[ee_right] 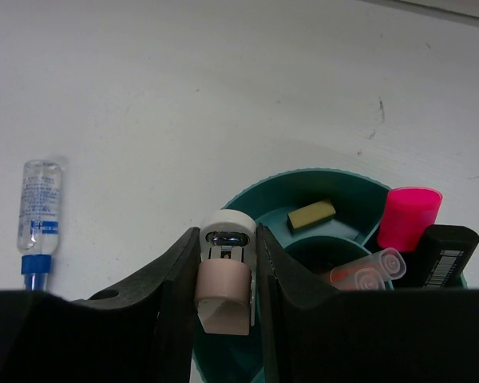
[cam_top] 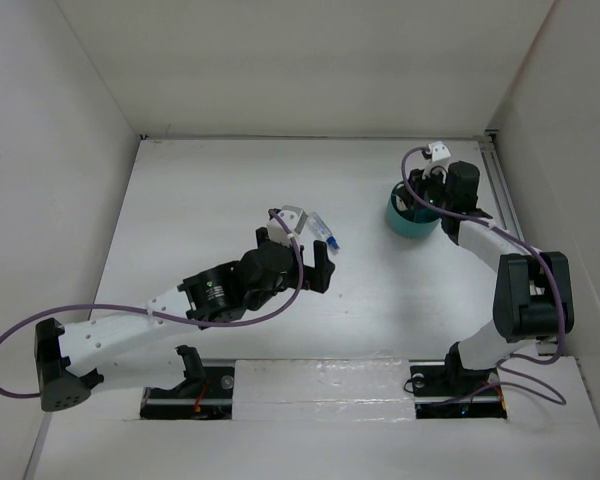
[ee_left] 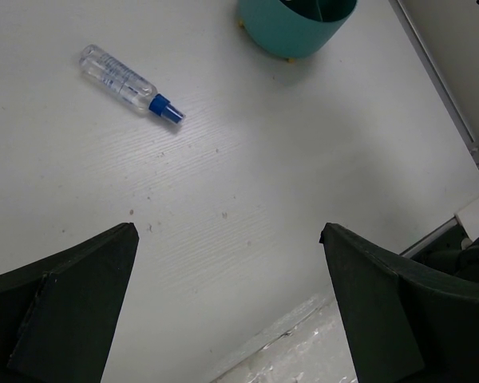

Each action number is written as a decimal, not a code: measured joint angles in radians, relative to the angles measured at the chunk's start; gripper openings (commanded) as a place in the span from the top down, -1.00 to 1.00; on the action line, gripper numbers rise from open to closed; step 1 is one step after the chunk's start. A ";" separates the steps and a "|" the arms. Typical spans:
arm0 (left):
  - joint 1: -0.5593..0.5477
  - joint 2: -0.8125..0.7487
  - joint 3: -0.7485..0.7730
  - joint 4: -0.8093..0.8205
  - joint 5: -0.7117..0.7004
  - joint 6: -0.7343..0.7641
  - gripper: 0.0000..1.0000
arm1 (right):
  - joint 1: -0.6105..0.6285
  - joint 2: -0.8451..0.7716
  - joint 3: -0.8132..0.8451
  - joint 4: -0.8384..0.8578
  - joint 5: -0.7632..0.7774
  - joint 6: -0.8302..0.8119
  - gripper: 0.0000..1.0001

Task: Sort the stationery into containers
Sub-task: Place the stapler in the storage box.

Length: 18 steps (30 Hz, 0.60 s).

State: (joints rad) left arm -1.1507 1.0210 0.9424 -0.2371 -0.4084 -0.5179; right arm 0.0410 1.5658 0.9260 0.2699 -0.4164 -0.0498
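The round teal bowl [cam_top: 408, 222] [ee_left: 295, 28] [ee_right: 303, 177] stands at the back right of the table. My right gripper [cam_top: 430, 188] [ee_right: 227, 239] hovers over its left rim, shut on the silver-pink oval piece [ee_right: 223, 295]. Inside the bowl lie a tan block [ee_right: 312, 215], a pink-capped marker [ee_right: 411, 217], a black marker [ee_right: 443, 254] and thin pink pens [ee_right: 366, 273]. A clear blue-capped tube [cam_top: 325, 232] [ee_left: 126, 78] [ee_right: 38, 209] lies flat on the table left of the bowl. Just short of the tube, my left gripper [cam_top: 318, 262] [ee_left: 227, 231] is open and holds nothing.
White walls close the table in on the left, back and right. A rail [cam_top: 497, 185] runs along the right edge beside the bowl. The two arm bases [cam_top: 190, 385] [cam_top: 460, 385] sit at the near edge, on a lighter strip [ee_left: 303, 339].
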 measured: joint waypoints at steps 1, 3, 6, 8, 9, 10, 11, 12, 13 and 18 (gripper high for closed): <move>0.000 0.000 0.000 0.000 -0.002 0.000 -1.00 | 0.001 0.000 0.000 0.000 0.002 0.000 0.37; 0.000 0.000 0.000 0.000 -0.005 0.000 -1.00 | 0.002 0.000 0.000 -0.001 0.004 -0.001 0.33; 0.000 0.000 0.000 0.000 -0.008 -0.001 -1.00 | 0.009 0.000 0.000 -0.001 0.014 -0.007 0.24; 0.000 0.000 0.000 0.000 -0.010 -0.002 -1.00 | 0.013 0.000 0.001 -0.002 0.017 -0.008 0.14; 0.000 0.000 0.000 0.000 -0.011 -0.003 -1.00 | 0.014 0.000 0.001 -0.002 0.017 -0.010 0.07; 0.000 0.000 0.000 -0.001 -0.011 -0.003 -1.00 | 0.014 0.000 0.001 -0.002 0.016 -0.011 0.00; 0.000 0.000 0.000 0.000 -0.011 -0.003 -1.00 | 0.019 0.000 0.001 -0.002 0.016 -0.011 -0.05; 0.000 0.000 0.000 0.000 -0.011 -0.003 -1.00 | 0.019 0.000 0.001 -0.002 0.017 -0.012 -0.09; 0.000 0.000 0.000 -0.001 -0.011 -0.004 -1.00 | 0.021 0.000 0.001 -0.002 0.017 -0.014 -0.10; 0.000 0.000 0.000 0.000 -0.011 -0.004 -1.00 | 0.034 0.000 0.001 -0.002 0.025 -0.018 -0.10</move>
State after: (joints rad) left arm -1.1507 1.0214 0.9424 -0.2375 -0.4194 -0.5217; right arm 0.0746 1.5658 0.9272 0.2684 -0.3912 -0.0681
